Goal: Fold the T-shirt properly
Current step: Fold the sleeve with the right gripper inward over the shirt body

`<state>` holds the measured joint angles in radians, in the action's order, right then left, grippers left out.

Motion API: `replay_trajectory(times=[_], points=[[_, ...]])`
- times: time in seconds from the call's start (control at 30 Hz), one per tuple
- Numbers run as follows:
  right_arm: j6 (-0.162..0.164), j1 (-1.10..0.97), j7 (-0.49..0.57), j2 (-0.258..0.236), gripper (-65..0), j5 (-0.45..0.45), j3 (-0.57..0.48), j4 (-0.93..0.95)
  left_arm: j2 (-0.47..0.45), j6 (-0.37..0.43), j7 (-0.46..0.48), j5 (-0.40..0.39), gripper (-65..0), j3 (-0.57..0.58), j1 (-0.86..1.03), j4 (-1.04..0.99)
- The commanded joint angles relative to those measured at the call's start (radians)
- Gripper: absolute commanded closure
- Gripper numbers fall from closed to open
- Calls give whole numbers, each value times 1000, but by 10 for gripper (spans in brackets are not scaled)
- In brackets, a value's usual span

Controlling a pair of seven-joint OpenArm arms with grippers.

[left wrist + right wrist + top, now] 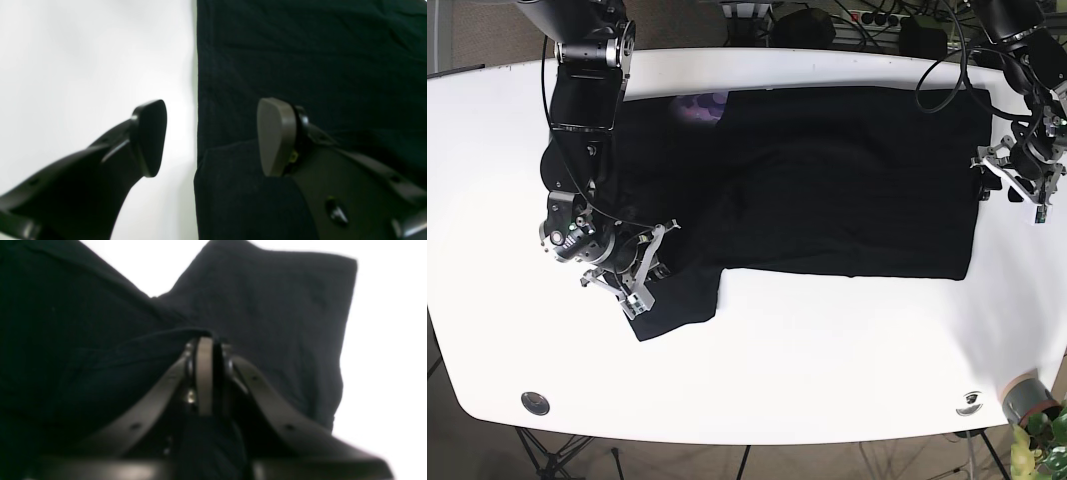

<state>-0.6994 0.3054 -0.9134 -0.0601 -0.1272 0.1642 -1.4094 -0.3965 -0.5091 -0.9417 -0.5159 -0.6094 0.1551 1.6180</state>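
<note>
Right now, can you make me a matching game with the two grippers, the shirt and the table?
Things:
1. left gripper
2. right gripper
3. T-shirt
4. table

States:
A. white
B. jaws shut on cloth
C. black, spread flat
D. jaws open over the shirt's edge

Pairs: 1-D, 2-B, 3-C, 4-A

One T-shirt [827, 180], one table [827, 380], two arms, each with one end effector.
</note>
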Motion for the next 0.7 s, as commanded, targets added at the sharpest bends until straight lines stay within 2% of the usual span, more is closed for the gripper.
replay_trajectory(times=[0.0, 0.13, 0.23, 0.4, 0.53, 0.67], points=[[1, 30, 21, -22, -168, -13, 4, -11, -22, -3, 20, -10, -396, -5, -7, 14], [1, 30, 23, -31, -360, -12, 7, -9, -22, -3, 20, -10, -396, -5, -7, 12], [1, 36, 29, -56, -449, -12, 7, 12, -22, -3, 20, -10, -396, -5, -7, 12], [1, 93, 73, -97, -458, -16, 21, 137, -22, -3, 20, -10, -396, 21, -7, 12], [48, 153, 110, -126, -458, -13, 45, 246, -22, -3, 20, -10, -396, 30, -7, 12], [60, 205, 208, -169, -458, -13, 44, 382, -22, -3, 20, -10, -396, 30, -7, 12]])
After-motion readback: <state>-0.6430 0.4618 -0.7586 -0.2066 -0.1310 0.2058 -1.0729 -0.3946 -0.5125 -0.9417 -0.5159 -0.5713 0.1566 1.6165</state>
